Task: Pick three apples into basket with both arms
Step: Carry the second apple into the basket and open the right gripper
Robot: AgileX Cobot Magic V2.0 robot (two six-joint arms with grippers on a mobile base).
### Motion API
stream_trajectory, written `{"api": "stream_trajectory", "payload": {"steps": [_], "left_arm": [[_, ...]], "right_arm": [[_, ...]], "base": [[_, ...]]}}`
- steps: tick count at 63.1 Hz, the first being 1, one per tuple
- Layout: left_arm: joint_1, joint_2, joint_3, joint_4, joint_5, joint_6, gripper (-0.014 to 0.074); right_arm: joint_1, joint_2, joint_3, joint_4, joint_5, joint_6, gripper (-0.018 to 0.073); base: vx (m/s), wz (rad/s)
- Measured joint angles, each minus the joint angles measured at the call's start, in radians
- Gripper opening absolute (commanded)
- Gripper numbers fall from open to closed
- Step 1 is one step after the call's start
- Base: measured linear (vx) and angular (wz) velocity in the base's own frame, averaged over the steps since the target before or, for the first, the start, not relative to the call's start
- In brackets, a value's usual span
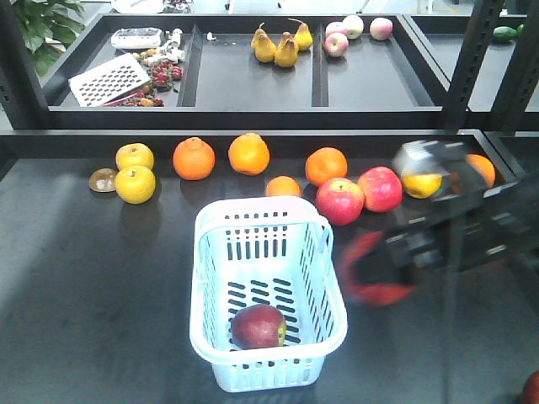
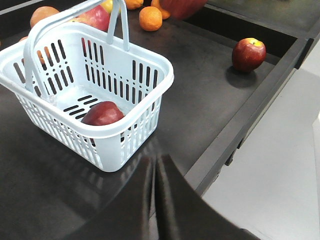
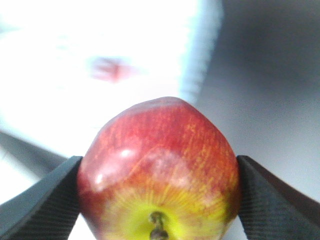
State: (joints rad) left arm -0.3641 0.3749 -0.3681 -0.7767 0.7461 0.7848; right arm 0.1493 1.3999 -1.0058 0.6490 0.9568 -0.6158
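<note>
dark red with a yellow-green patch round its stem, one apple [image 3: 159,150] is clamped between the two black ribbed pads [image 3: 45,200] of the right gripper [image 3: 159,172], which press on both its flanks; from the front this gripper shows only as a black and red blur just off the right side of the basket [image 1: 200,286], and i cannot tell whether it is over the rim; the basket (pale blue-white, slotted) stands on the table [image 1: 84,320] near the middle of its front edge; a second apple [image 1: 258,326] lies on the basket floor against the near wall; a third apple [image 2: 248,54] rests on the table towards the front right corner, close to the raised lip and well apart from the basket; the left gripper [image 2: 153,165] has its dark fingers pressed together with nothing between them, near the front edge and just off a corner of the basket; behind the basket, along the table's back edge, lie oranges [image 1: 194,158], yellow apples [image 1: 135,183] and two brighter pink-red apples [image 1: 340,200].
</note>
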Motion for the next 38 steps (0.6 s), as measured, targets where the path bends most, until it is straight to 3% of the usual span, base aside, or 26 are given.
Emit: {"api": "stream_trajectory", "payload": {"steps": [9, 15, 31, 38], "left_arm": [[0.0, 0.0, 0.0, 0.0, 0.0, 0.0, -0.0006], [0.0, 0.0, 0.0, 0.0, 0.0, 0.0, -0.0006], [0.0, 0.0, 0.0, 0.0, 0.0, 0.0, -0.0006], [0.0, 0.0, 0.0, 0.0, 0.0, 0.0, -0.0006]], "right_arm": [[0.191, 0.019, 0.014, 0.034, -0.154, 0.0, 0.0053], [0.28, 0.068, 0.014, 0.048, -0.26, 0.001, 0.0157], [0.316, 0.183, 0.015, 0.051, -0.379, 0.009, 0.0605], [0.316, 0.195, 0.015, 0.053, -0.409, 0.013, 0.0693]], "base": [[0.0, 0.0], [0.0, 0.0], [0.0, 0.0], [0.0, 0.0]]}}
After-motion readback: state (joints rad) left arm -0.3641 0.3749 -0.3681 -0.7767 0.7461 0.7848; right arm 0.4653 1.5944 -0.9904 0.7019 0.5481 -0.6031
